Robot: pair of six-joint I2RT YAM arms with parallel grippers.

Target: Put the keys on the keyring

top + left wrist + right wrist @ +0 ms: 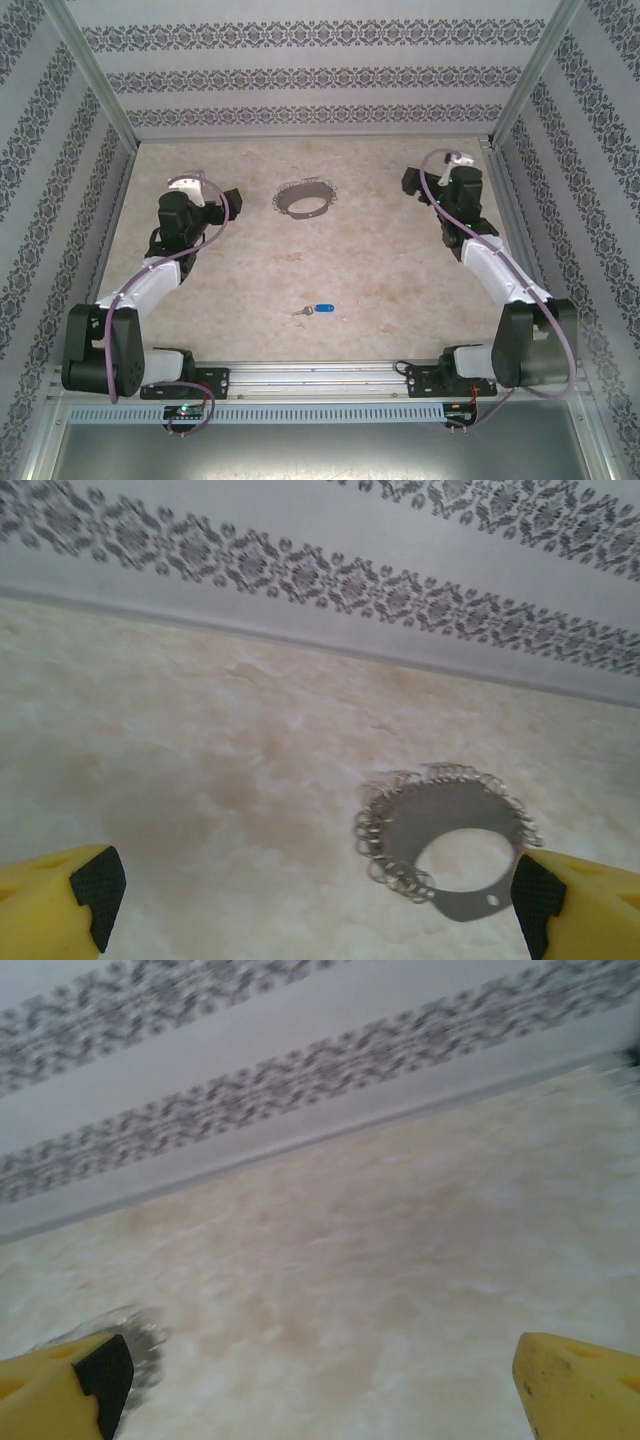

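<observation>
Both arms up near the far end of the worktop point(400, 290), nothing held. Left end effector point(312, 910) has its yellow fingers spread wide apart and empty, right end effector point(320, 1390) likewise wide apart and empty. Keyring point(430, 815) lies flat on the worktop at far centre, between the two arms and nearer the left one; in the left wrist view it sits just ahead of the right-hand finger, not touched. It looks like a thin grey metal band with a fringe of small wire loops round the outer edge and a small hole near the open end. Key point(322, 309), blue head with a short silver blade, lies flat near the middle of the worktop toward the near edge, well apart from the keyring and from both end effectors. Handling guess: the key is very light, rigid and thin, lying flush, so it could skid or flip when pinched; best taken by the plastic head, blade left free for threading. The keyring is probably light too, and its loops are likely to shift or snag; pinch the plain band and hold it steady with the other arm. Task not started.
</observation>
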